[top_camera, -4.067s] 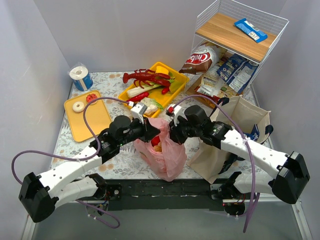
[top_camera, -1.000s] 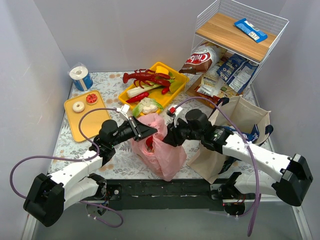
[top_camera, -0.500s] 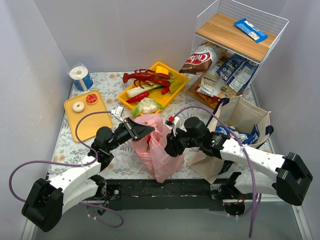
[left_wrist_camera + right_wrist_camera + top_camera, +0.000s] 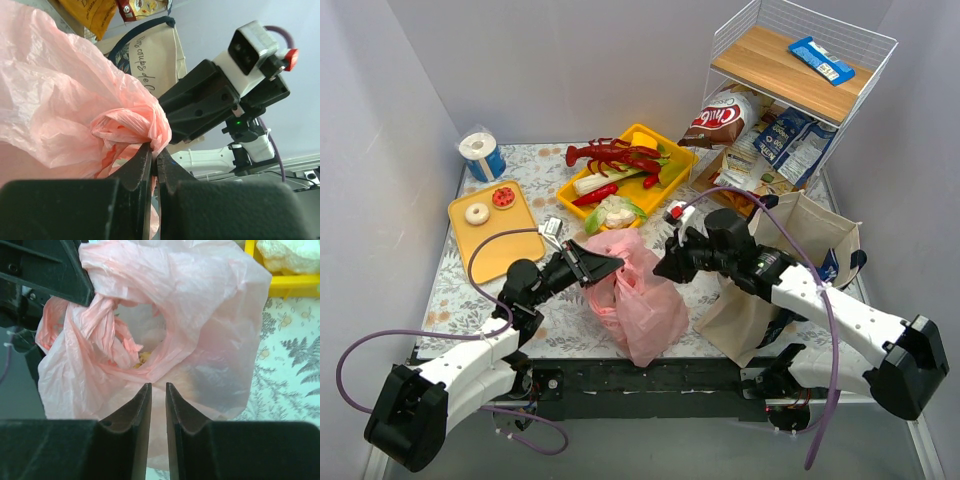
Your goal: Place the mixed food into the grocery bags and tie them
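The pink grocery bag [image 4: 645,300] slumps on the table between my arms, and something yellow [image 4: 144,357] shows through its mouth. My left gripper [image 4: 616,264] is shut on a bunched handle of this bag [image 4: 135,125], pinched at the fingertips [image 4: 154,148]. My right gripper [image 4: 663,270] hovers at the bag's right side. Its jaws [image 4: 158,386] stand a narrow gap apart with nothing pinched between them, and the pink film [image 4: 200,315] lies beyond. The beige canvas tote [image 4: 810,235] stands upright under my right arm. More mixed food lies in the yellow tray [image 4: 672,140] and the wire rack [image 4: 760,150].
A red toy lobster [image 4: 615,155] and vegetables fill the yellow tray. An orange tray [image 4: 495,250] holds a doughnut [image 4: 477,212] and a red slice [image 4: 503,197]. A paper roll [image 4: 482,155] stands back left. A blue packet [image 4: 820,58] lies on the rack's wooden shelf.
My right gripper has drawn up and to the right, out of the bag's mouth, and its jaws have opened slightly. My left gripper keeps its hold on the handle, shifted slightly left.
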### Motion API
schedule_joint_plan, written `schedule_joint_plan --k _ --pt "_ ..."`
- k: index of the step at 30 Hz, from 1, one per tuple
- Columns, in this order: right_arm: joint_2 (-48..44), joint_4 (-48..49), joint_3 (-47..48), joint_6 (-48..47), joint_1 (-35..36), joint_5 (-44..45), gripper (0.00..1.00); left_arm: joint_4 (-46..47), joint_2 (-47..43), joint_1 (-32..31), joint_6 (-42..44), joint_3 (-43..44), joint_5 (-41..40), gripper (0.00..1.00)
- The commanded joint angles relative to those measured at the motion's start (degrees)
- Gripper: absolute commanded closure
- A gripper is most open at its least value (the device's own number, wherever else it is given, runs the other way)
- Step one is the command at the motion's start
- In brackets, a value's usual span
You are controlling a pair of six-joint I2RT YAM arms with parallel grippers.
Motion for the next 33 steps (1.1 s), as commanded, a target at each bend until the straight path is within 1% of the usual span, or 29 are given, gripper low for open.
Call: schedule_joint_plan --k 1,3,4,6,11,16,18,23,28,33 --pt "3.4 -0.2 5.6 -7.8 1.0 -1.5 0.76 -3.7 -0.4 0.5 -0.2 2.0 1.8 1.00" --pt "3.8 1.2 5.7 -10.3 2.2 -0.6 0.73 -7.8 -0.3 0.5 0.1 3.5 1.5 1.00" --pt "3.8 1.6 5.7 -11.1 3.0 -0.5 0.70 -8.4 -0.4 0.5 0.5 3.8 1.5 1.00" --pt "4.2 1.7 5.8 -12.7 3.9 -0.2 0.68 -10.2 -0.3 0.6 0.7 4.7 1.3 1.00" --pt "5.3 -1.6 6.5 -14.4 7.6 1.8 0.64 -12.1 -0.2 0.8 0.9 6.3 0.7 1.00" --pt "4.4 1.5 3.7 -15.5 9.5 5.9 0.63 -12.6 0.3 0.9 0.2 6.8 1.0 1.00" --pt "4.8 3.2 3.6 -16.3 9.6 8.2 0.63 -13.0 0.1 0.9 0.0 7.2 1.3 1.00" --pt "6.7 5.5 3.9 -20.1 9.7 10.7 0.64 -13.7 0.2 0.9 -0.2 7.7 1.8 1.00" --pt "7.3 6.7 4.1 -23.3 9.8 11.6 0.65 -14.5 0.2 0.9 -0.1 8.3 2.1 1.00" --pt "7.5 6.8 4.1 -25.1 10.2 10.4 0.64 -14.4 0.7 0.9 -0.2 8.3 2.4 1.00"
